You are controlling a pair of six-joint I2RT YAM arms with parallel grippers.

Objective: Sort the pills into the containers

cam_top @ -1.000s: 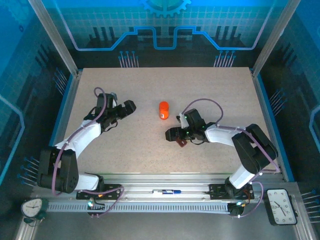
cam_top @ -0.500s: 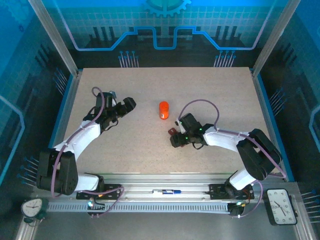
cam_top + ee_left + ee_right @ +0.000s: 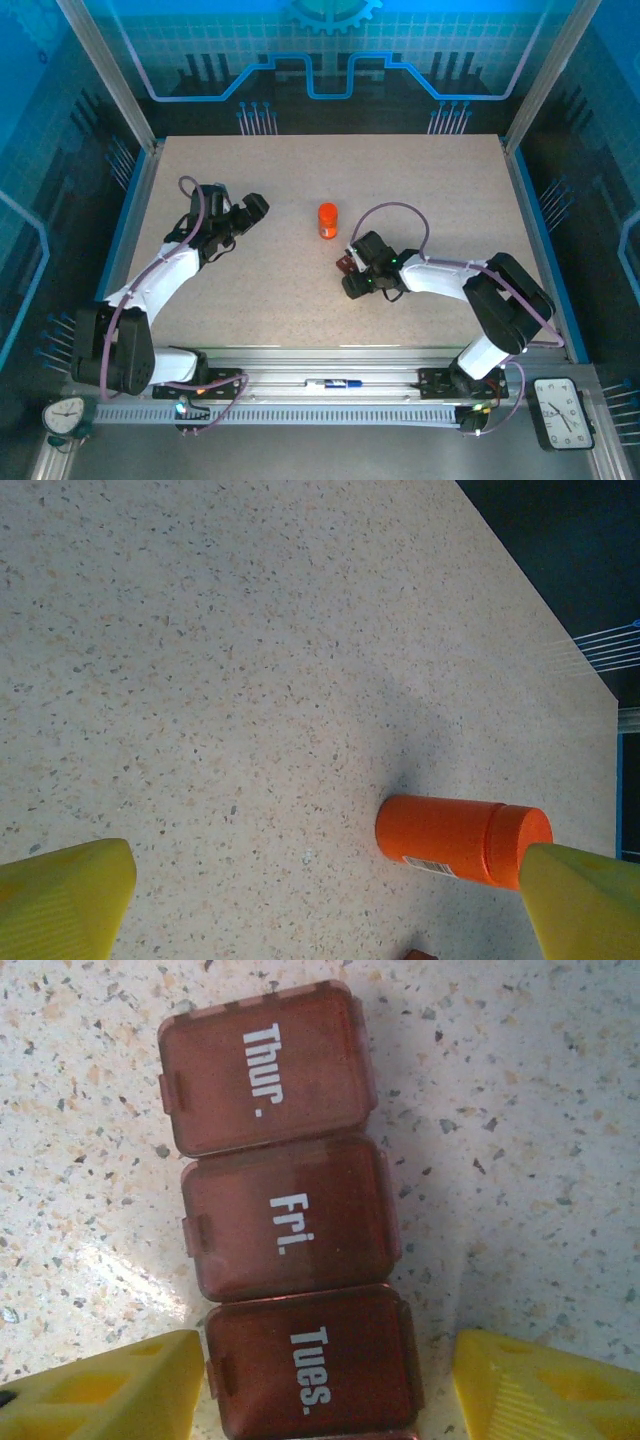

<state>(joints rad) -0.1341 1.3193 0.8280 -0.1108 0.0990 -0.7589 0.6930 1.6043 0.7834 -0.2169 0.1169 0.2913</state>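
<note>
The containers (image 3: 285, 1210) are a dark red-brown row of shut compartments marked Thur., Fri. and Tues., lying flat on the speckled table. My right gripper (image 3: 328, 1375) straddles the Tues. compartment; its left finger (image 3: 120, 1390) is against the side and its right finger (image 3: 540, 1390) stands a little apart. From above, the right gripper (image 3: 352, 272) covers most of the containers (image 3: 346, 264). The orange bottle (image 3: 327, 220) stands upright just beyond. My left gripper (image 3: 258, 206) hangs wide open and holds nothing, facing the orange bottle (image 3: 455, 838). The pills are out of view.
The table (image 3: 300, 300) is bounded by blue side rails and an aluminium front rail carrying a pen (image 3: 335, 383). A clock (image 3: 565, 411) sits at the front right and another (image 3: 65, 415) at the front left.
My right gripper has turned and moved down over the containers, and its jaws have narrowed around them. The left gripper drifted slightly farther away and stayed open.
</note>
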